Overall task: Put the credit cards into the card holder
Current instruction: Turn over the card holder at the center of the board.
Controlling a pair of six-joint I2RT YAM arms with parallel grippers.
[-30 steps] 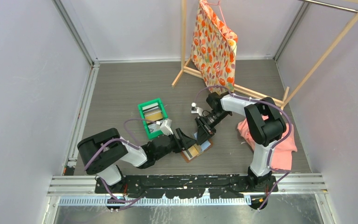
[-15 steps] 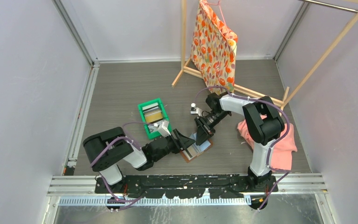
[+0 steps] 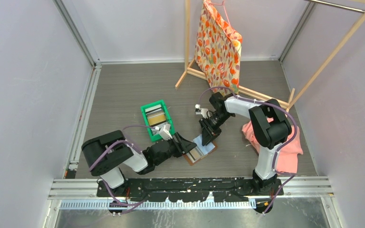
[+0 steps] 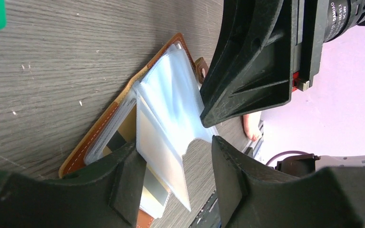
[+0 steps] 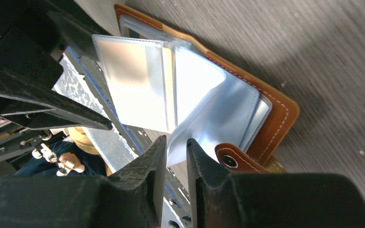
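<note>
1. The card holder (image 3: 198, 153) lies open on the grey wood-grain table (image 3: 123, 90), about mid-table and a little toward the near edge. Its brown cover is face down and the clear sleeves (image 5: 204, 95) are fanned up. One sleeve holds a tan card (image 5: 123, 66), and there's another card with a stripe lower in the stack. The snap tab (image 5: 233, 159) hangs off the side by the right gripper.
2. The green bin (image 3: 153, 103) sits at about 10 o'clock from the holder, well apart from it. The rest of the credit cards (image 3: 155, 114) are stacked inside it, a gold one plus some greyish ones.
3. The right gripper (image 5: 176, 140) comes in from 12 o'clock. Its jaws are nearly together, with the edge of a light-blue sleeve between them, not pinched yet.
4. The left gripper (image 4: 173, 142) reaches in low from 9 o'clock. Its jaws are spread with nothing clamped, and the loose edge of a sleeve sits between the fingertips. I can't tell if it's touching.
5. The two grippers are nose to nose right over the holder, so it's tight there. There's bare table at 11 to 12 o'clock.
6. A pink cloth (image 3: 285, 147) is at 3 o'clock by the right arm's base. A wooden rack (image 3: 187, 38) with a floral bag (image 3: 218, 45) stands at 12 to 1 o'clock, well away from the holder.
</note>
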